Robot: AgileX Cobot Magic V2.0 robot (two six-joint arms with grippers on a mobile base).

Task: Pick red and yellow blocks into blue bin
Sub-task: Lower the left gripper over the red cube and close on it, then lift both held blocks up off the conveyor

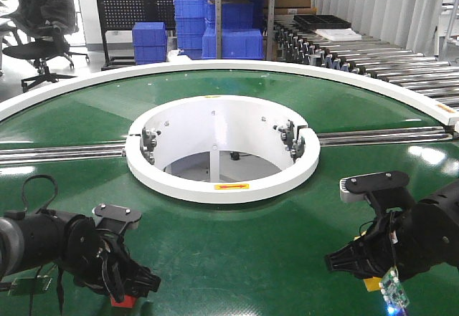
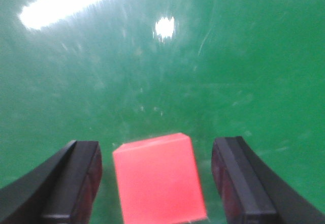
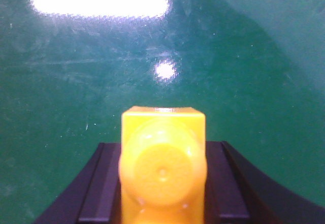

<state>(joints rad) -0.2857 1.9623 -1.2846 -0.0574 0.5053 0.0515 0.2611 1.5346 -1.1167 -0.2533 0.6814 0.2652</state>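
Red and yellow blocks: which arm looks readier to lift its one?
Right: the right fingers press both sides of the yellow block, so lifting seems possible; the left fingers stand apart from the red block.

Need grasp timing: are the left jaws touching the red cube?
Apart. Left wrist view shows green surface between the red cube and each jaw of the left gripper.

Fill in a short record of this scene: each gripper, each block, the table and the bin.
left gripper: open, fingers either side of the red cube, gaps on both sides
red cube: resting on the green table, not gripped
right gripper: shut on the yellow brick
yellow brick: between the fingers, a round stud facing the wrist camera
green table: round, white ring at its centre
blue bin: in view; several blue bins in the background
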